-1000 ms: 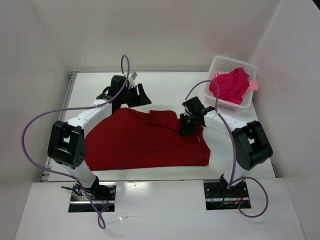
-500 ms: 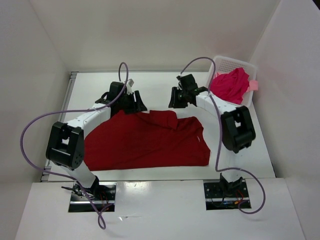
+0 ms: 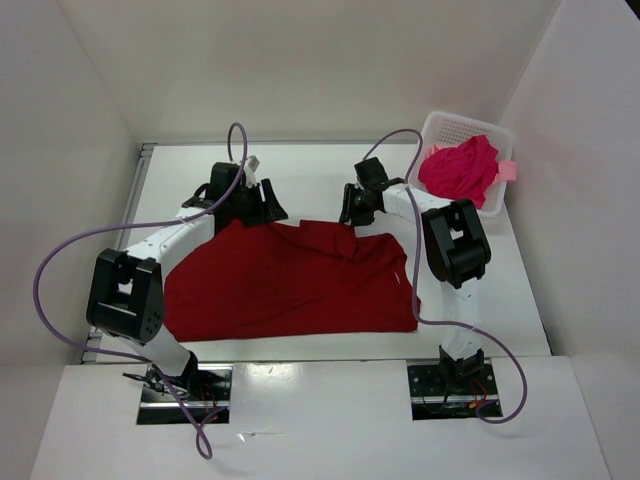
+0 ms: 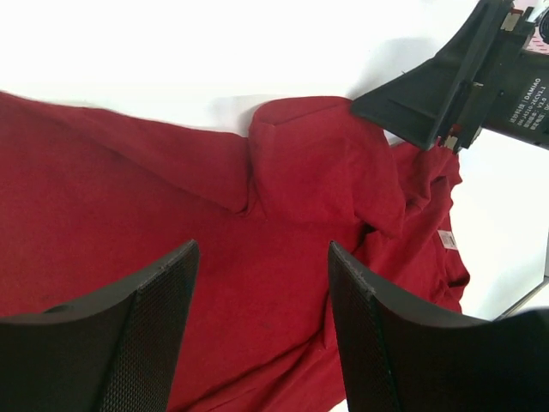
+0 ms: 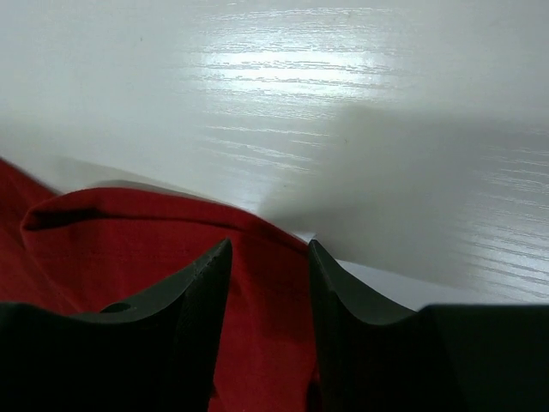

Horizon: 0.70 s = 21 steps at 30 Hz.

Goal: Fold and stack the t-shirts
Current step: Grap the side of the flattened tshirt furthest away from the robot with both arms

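Left gripper and right gripper: jaws apart. Pinching the bunched far edge of the dark red cloth t-shirt risks a crooked fold.

Salmon t-shirt mostly under crimson t-shirt

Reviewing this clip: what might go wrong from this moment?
The right end effector stands open over a doubled-over flap of the dark red t-shirt; closing there may pinch two layers and set the crease. The left end effector is open above flatter cloth, so uneven grabs could skew the fold.
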### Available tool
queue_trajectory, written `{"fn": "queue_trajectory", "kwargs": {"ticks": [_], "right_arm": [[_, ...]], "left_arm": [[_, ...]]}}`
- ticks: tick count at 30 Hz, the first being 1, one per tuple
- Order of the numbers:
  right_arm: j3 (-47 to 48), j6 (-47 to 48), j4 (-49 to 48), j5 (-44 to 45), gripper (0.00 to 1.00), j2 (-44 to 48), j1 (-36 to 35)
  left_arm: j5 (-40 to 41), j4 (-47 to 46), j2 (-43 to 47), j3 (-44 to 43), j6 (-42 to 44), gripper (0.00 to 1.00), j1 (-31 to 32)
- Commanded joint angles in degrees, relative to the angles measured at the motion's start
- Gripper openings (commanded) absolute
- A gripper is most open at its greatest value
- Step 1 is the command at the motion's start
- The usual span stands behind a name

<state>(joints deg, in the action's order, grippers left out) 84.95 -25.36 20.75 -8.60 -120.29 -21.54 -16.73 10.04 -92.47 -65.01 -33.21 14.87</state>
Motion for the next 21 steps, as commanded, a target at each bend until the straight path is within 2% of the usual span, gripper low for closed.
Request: {"fn": "queue_trajectory", "kwargs": {"ticks": [1,3,8,17,21], "right_arm": [[-0.7,-1.1,-0.8,3.1,0.47,-0.6,0.1],[-3.2,-1.1,-1.0,5.4,0.47,2.1,0.6],[-6.4,-1.1,-3.0,4.4,0.47,6.9,2.9],[-12.0,-2.3,-4.9,2.5,0.47,8.7,4.1],[-10.5,-3.5,-5.7,-1.0,0.45,7.1,4.7]], "left_arm": [[-1.1,-0.9,1.9,0.5,0.8,0.69,-0.4],[-1.1,-0.9,2.5,1.0,0.2,0.69,-0.4],[-1.1,-0.9,3.1,1.6,0.2,0.69,-0.4],[-1.1,-0.3,2.6,2.1,0.2,0.69,-0.4],[-1.1,-0.3,1.9,0.9,0.7,0.69,-0.4]]}}
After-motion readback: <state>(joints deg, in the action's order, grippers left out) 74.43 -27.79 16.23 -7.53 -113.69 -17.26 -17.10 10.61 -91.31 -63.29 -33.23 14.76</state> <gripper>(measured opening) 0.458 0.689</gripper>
